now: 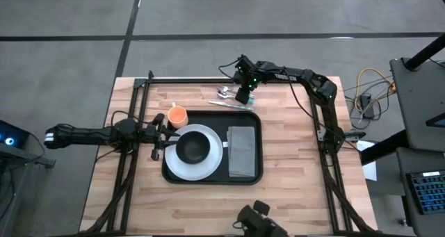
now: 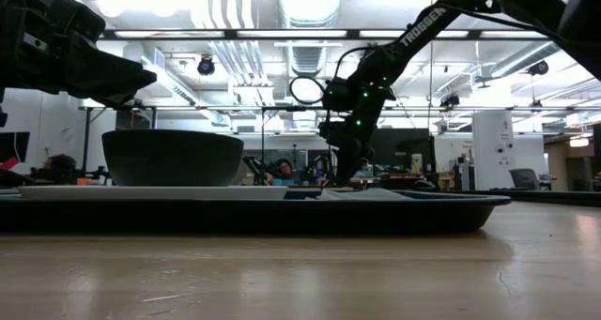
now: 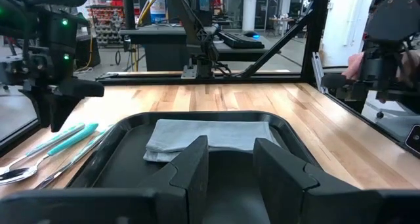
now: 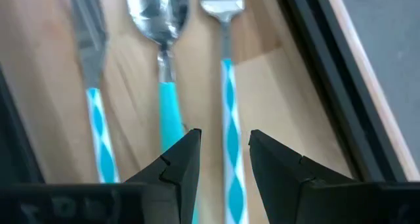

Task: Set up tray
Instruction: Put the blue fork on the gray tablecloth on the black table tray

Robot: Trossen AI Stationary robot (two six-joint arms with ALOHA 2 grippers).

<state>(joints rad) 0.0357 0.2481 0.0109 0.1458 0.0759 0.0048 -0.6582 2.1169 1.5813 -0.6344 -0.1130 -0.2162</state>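
The tray [image 1: 212, 145] lay at mid-table. I saw a white plate [image 1: 210, 160] on its left half carrying a dark bowl [image 1: 192, 148], and a grey napkin [image 1: 241, 151] on its right half. An orange cup [image 1: 178, 116] stood on the tray's far-left corner. My left gripper [image 1: 161, 134] hovered at the tray's left edge beside the plate, fingers [image 3: 197, 165] parted, grasping nothing. My right gripper [image 4: 220, 159] hung over the cutlery beyond the tray's far rim: knife [image 4: 98, 119], spoon [image 4: 161, 46], fork [image 4: 226, 86], side by side on the wood. Its fingers were parted, straddling the fork's handle without gripping it.
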